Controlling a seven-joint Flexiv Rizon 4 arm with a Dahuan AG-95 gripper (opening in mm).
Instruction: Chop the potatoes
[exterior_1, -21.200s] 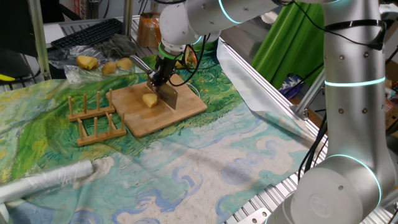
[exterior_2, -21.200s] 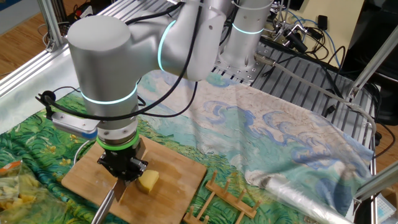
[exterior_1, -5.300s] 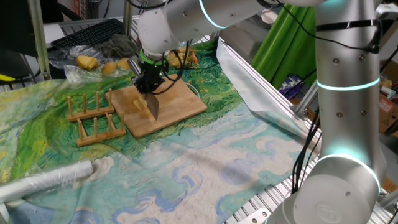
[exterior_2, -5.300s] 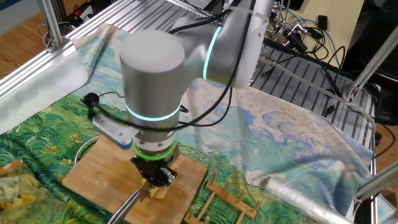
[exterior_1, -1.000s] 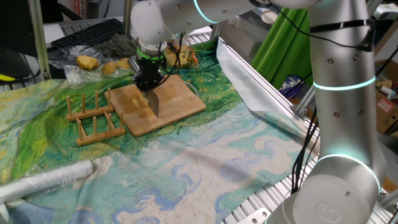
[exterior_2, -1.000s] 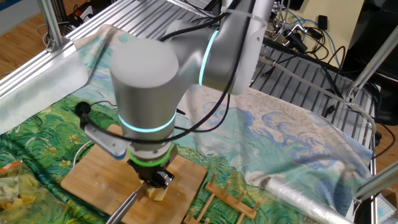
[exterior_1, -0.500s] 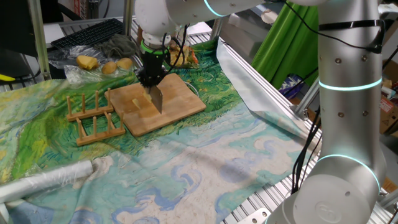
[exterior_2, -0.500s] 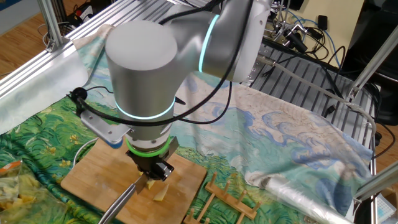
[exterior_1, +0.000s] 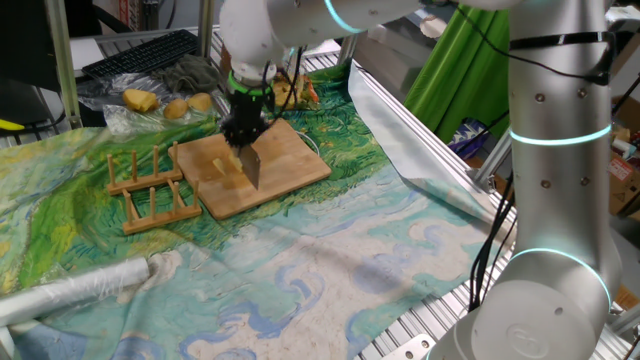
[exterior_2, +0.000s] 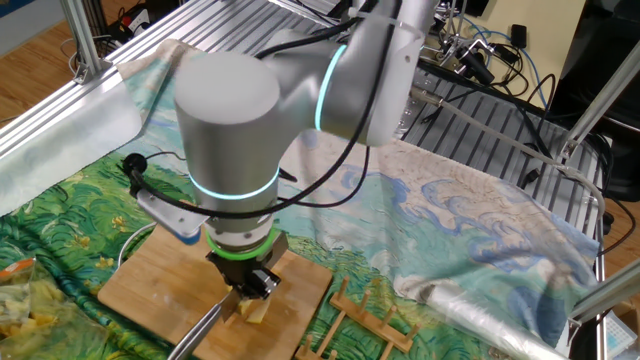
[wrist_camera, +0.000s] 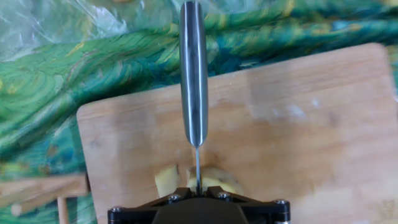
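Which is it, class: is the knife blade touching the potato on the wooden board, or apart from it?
Touching. In the hand view the knife blade's thin edge runs straight down into the potato, with pale pieces on either side and no gap. The gripper is shut on the knife.

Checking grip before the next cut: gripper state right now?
Gripper: shut on the knife, blade down at the potato pieces on the wooden board.

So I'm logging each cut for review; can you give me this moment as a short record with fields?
tool: knife, blade edge down into the potato
pincer: shut on the knife, pointing down
potato pieces: pale chunks either side of the blade
surface: wooden board on the patterned cloth
nearby: wooden rack beside the board
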